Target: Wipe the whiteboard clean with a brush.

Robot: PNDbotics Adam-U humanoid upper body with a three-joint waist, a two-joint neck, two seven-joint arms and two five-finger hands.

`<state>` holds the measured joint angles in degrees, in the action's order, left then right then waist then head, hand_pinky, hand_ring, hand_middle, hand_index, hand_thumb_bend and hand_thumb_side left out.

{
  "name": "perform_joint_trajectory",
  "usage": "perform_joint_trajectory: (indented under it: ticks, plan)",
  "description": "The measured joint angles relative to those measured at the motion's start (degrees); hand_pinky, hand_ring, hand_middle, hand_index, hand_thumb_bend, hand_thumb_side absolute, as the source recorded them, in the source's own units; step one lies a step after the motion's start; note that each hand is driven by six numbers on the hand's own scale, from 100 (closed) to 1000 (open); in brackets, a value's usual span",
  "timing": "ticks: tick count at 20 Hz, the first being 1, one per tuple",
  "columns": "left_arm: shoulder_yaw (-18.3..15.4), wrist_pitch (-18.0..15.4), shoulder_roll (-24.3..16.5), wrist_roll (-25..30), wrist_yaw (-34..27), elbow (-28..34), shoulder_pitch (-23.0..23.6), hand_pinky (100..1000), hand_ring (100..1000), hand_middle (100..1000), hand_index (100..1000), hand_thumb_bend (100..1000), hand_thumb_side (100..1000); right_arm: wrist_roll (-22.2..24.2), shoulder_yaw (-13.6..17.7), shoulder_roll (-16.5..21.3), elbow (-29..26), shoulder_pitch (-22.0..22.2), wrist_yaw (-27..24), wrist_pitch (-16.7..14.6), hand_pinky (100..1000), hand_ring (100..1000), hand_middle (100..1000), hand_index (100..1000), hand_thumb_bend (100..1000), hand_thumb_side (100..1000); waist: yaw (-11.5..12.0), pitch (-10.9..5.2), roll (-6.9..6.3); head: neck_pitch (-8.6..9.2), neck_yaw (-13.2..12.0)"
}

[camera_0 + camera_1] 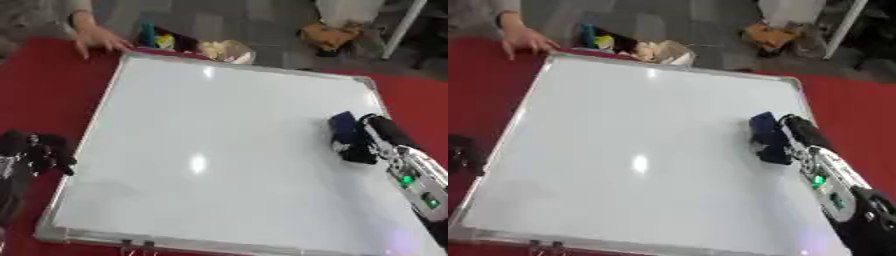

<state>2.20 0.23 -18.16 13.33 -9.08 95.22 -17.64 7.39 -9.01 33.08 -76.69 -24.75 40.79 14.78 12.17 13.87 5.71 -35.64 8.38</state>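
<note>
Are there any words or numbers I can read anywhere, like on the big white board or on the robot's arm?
No, nothing here can be read.
whiteboard: wiped blank, only light glare, no writing.
right hand holding the dark brush: no label visible.
right arm: green lights only, no letters.
left hand, by the board's left edge: no markings.
clutter past the far edge: too blurred to read.

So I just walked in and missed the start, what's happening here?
The robot's right hand holds a dark brush against the whiteboard, near its right edge. The board looks clean where it shows. The left hand is held by the board's left edge above the red table. A person's hand touches the table by the far left corner.
</note>
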Motion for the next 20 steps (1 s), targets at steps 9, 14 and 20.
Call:
perform_joint_trajectory:
  ticks: [9, 14, 20]
  plan:
    - [0.0, -0.2, 0.0, 0.2, 0.0, 0.0, 0.0, 485, 537, 567, 654, 713, 918, 3.6, -3.4, -0.6, -2.5, -1.9, 2.5, -2.8, 649, 597, 549, 439, 100, 439, 0.7, -0.03, -0.12, 0.00, 0.1]
    - [0.0, -0.1, 0.0, 0.4, 0.0, 0.0, 0.0, 485, 537, 567, 654, 712, 918, 5.5, -5.1, -1.4, -3.6, -3.0, 3.4, -3.9, 651, 598, 550, 440, 100, 431, 1.0, -0.04, -0.03, 0.00, 0.3]
    - [0.0, 0.0, 0.0, 0.5, 0.0, 0.0, 0.0, 485, 536, 567, 654, 712, 918, 7.8, -7.4, -2.1, -6.5, -3.4, 4.4, -5.9, 654, 597, 549, 448, 100, 406, 0.4, -0.10, 0.05, 0.00, 0.3]
